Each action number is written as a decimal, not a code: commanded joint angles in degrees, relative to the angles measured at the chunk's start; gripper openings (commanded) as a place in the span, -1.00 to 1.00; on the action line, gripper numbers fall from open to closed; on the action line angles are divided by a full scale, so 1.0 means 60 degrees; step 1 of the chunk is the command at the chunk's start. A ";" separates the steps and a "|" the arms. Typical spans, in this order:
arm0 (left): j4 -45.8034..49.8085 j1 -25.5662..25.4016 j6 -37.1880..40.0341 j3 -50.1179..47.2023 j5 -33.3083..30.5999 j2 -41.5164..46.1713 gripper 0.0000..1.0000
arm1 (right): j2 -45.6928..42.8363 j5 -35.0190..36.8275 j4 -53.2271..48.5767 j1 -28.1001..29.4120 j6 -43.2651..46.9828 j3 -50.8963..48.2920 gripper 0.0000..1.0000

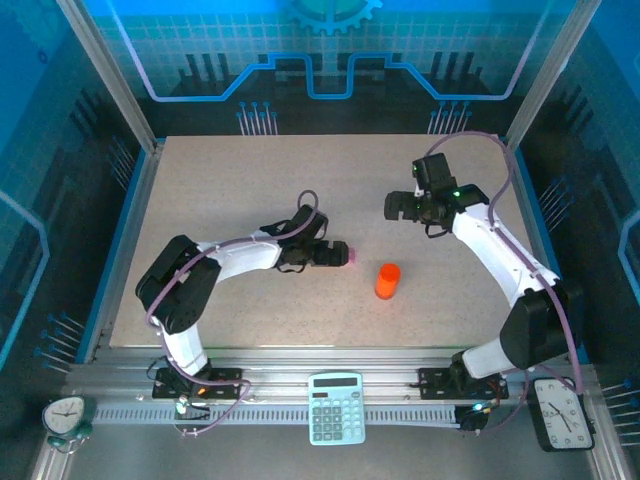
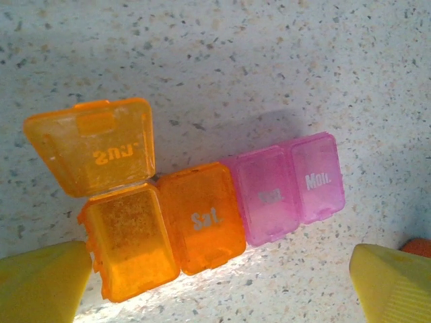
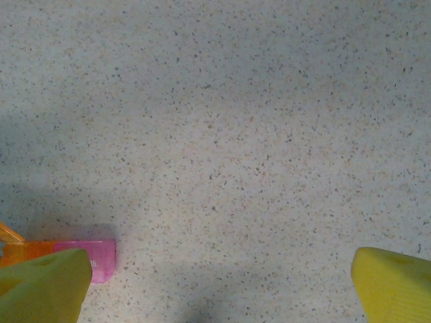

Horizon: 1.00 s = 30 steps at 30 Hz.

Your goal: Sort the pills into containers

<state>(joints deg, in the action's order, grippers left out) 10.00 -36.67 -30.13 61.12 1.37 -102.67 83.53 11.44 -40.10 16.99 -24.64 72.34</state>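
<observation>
Speckled table (image 1: 250,170) carries the containers (image 2: 202,215) just ahead of the left gripper (image 2: 219,286), jaws wide. Right gripper (image 3: 219,286) is also wide and empty, partly hiding the strip; one pink label is unreadable.

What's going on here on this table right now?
Two robot arms are set to sort pills. The left gripper hangs open over the pill organizer, whose end orange compartment has its lid flipped up; the other three lids are shut. The right gripper, also open, hovers over the table. An orange bottle stands nearby, untouched.

The containers (image 2: 131,245) bear "Sun" on the open orange lid (image 2: 94,145), "Sat" and "Mon" on shut lids (image 2: 202,219).
</observation>
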 commanded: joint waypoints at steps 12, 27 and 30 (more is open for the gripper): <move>-0.0009 -0.0350 -0.0135 0.0864 0.0095 -0.0603 0.98 | -0.1500 -0.1500 0.0867 -0.0284 -0.0423 -0.1956 0.99; 0.0123 -0.0434 -0.0048 0.0989 -0.0085 -0.0295 0.98 | -0.2244 -0.2594 0.0862 -0.0294 -0.0116 -0.2651 1.00; 0.0413 -0.0394 0.0141 0.1019 -0.0224 0.0131 0.98 | -0.2290 -0.2917 0.0665 -0.0288 -0.0040 -0.2642 1.00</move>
<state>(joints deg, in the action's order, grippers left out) 10.44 -38.81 -30.06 65.98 1.23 -105.89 71.40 -2.90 -34.59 15.99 -25.87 56.88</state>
